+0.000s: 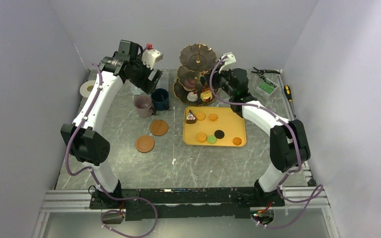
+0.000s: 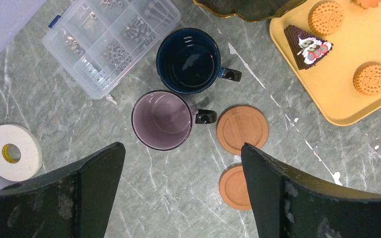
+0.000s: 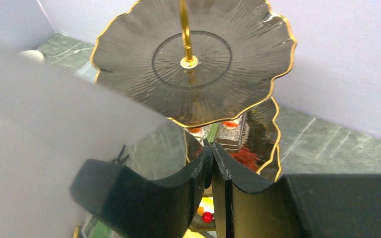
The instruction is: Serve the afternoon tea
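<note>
One risk: left gripper (image 2: 182, 148), wide over mauve mug (image 2: 161, 120), may clip navy mug (image 2: 188, 60) at one o'clock; right gripper (image 3: 211, 146) grip cannot be told.

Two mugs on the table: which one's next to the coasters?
The mauve mug: its handle points at the nearer brown coaster. The navy mug stands beyond it, beside the clear compartment box.

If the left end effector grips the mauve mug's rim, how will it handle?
The mauve mug looks glazed and rigid, so probably slippery. It stands upright and empty, so likely stable, with nothing to spill. Its handle sits near a coaster that a push might nudge.
</note>
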Controlling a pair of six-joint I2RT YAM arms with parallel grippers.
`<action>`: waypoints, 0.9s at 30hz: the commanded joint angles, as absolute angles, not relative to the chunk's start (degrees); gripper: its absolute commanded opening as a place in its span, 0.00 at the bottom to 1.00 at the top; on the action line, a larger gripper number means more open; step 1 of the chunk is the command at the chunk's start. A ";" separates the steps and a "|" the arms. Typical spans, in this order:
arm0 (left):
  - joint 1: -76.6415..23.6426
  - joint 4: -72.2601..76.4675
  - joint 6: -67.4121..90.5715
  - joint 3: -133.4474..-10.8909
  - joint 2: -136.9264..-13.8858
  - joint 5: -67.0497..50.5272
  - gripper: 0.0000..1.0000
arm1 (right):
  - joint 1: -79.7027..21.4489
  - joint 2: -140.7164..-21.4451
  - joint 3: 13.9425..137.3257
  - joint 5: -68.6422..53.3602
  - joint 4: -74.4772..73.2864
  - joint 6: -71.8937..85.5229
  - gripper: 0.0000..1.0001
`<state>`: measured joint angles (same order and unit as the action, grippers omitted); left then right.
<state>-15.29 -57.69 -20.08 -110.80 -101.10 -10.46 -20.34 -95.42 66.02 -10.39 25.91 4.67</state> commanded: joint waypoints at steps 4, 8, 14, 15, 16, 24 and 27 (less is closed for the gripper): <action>-14.77 -56.43 -20.35 -111.62 -100.29 -11.24 0.93 | -18.82 -97.32 71.21 -11.22 29.81 4.03 0.13; -14.78 -56.43 -20.25 -111.58 -100.12 -11.34 0.93 | -18.55 -98.62 72.15 -13.01 28.13 3.67 0.16; -14.68 -56.45 -20.43 -111.14 -99.68 -11.14 0.93 | -18.55 -99.36 72.73 -14.38 26.33 3.25 0.22; -14.68 -56.40 -20.40 -111.10 -99.63 -11.19 0.93 | -18.61 -99.26 72.39 -14.42 26.51 3.25 0.24; -14.68 -56.39 -20.39 -111.03 -99.63 -11.24 0.93 | -18.62 -98.98 72.03 -14.24 26.80 3.32 0.26; -14.60 -56.25 -20.01 -111.06 -99.60 -11.34 0.93 | -18.65 -96.03 68.97 -10.79 29.03 3.68 0.56; -14.63 -56.36 -19.88 -111.01 -99.52 -11.41 0.93 | -19.25 -93.80 67.43 -10.26 29.58 3.41 0.59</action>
<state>-14.90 -57.69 -20.05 -110.80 -101.10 -10.50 -18.83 -99.11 68.88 -11.81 25.02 4.03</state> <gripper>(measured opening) 0.932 0.583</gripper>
